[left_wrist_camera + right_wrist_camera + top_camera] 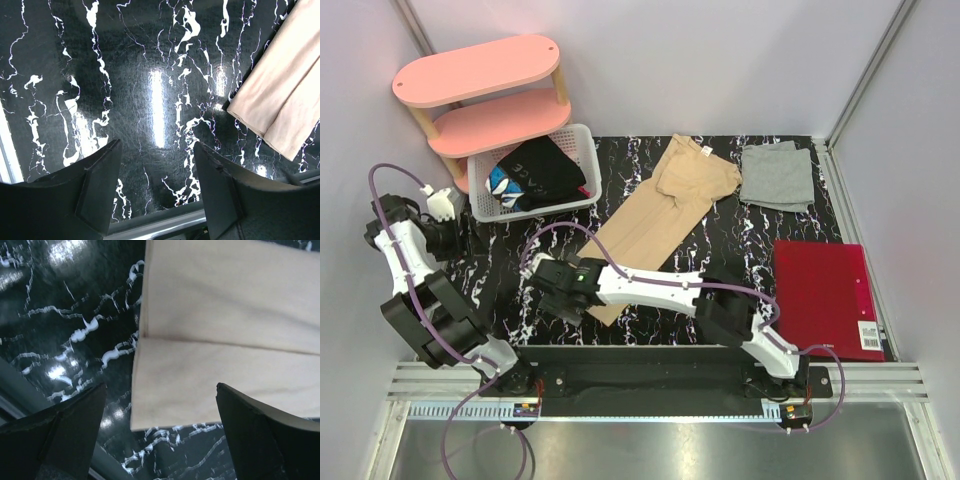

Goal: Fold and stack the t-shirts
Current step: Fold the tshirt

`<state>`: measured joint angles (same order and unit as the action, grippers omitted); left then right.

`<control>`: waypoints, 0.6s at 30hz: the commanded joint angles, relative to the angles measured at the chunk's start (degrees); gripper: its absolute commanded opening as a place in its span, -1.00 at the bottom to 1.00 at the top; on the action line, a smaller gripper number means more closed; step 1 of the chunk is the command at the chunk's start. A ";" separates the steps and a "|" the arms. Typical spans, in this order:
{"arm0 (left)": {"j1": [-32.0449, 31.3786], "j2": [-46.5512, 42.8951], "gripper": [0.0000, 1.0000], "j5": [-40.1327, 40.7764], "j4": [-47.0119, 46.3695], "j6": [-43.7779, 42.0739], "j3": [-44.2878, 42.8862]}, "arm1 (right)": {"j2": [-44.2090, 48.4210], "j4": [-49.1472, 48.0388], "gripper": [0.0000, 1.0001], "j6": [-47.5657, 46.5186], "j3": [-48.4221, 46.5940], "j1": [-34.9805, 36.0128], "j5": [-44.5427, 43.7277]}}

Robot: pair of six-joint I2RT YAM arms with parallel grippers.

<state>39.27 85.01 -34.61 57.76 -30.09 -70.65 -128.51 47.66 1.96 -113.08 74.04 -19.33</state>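
From above, the tan shirt [660,225] lies on the black marbled tabletop [760,250] as a long narrow strip. It runs on a slant from the middle of the far edge down toward the near edge. Its collar end is bunched up, just beside the grey shirt [777,177], which lies as a small flat rectangle at the far right. Near the right edge, closer to the arms, lies a red folder [825,295], apart from both shirts. A white basket [535,207] holding dark clothes [535,170] stands at the far left, in front of a pink shelf [475,68]. The left arm [405,270] is drawn back at the left edge beside the basket. The right arm [660,288] reaches across the near side to the strip's near end.

In the left wrist view, the left fingers [100,190] are spread apart with nothing between them, over bare tabletop. The tan shirt's folded end shows off to the right, well clear of them.

In the right wrist view, the right fingers [65,430] are spread wide, one on each side of the tan shirt's near end. The cloth shows a lengthwise fold line and a straight cut edge. Whether the tips touch the cloth cannot be told.
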 commanded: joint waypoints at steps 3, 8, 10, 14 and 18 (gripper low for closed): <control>0.11 -0.55 0.28 -1.69 -1.68 -0.41 0.69 | -6.48 -1.87 0.95 1.47 -8.81 0.14 2.90; 0.11 -1.08 0.28 -0.11 -1.95 -1.99 1.31 | -8.87 -1.43 0.92 1.64 -10.85 0.05 2.19; 0.02 -1.43 0.28 0.42 -2.12 -2.69 1.66 | -8.78 -1.52 0.92 2.17 -10.06 0.05 2.19; 0.11 -1.43 0.28 0.60 -2.21 -3.22 1.75 | -9.04 -1.52 0.85 3.31 -8.13 -1.35 1.84; 0.11 -1.43 0.28 0.16 -2.21 -3.31 1.75 | -9.22 -1.52 0.78 4.20 -5.93 -3.28 0.27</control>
<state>39.27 85.01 -34.06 56.88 -31.99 -68.77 -137.78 46.94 4.43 -120.31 73.25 -17.26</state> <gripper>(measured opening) 0.638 0.899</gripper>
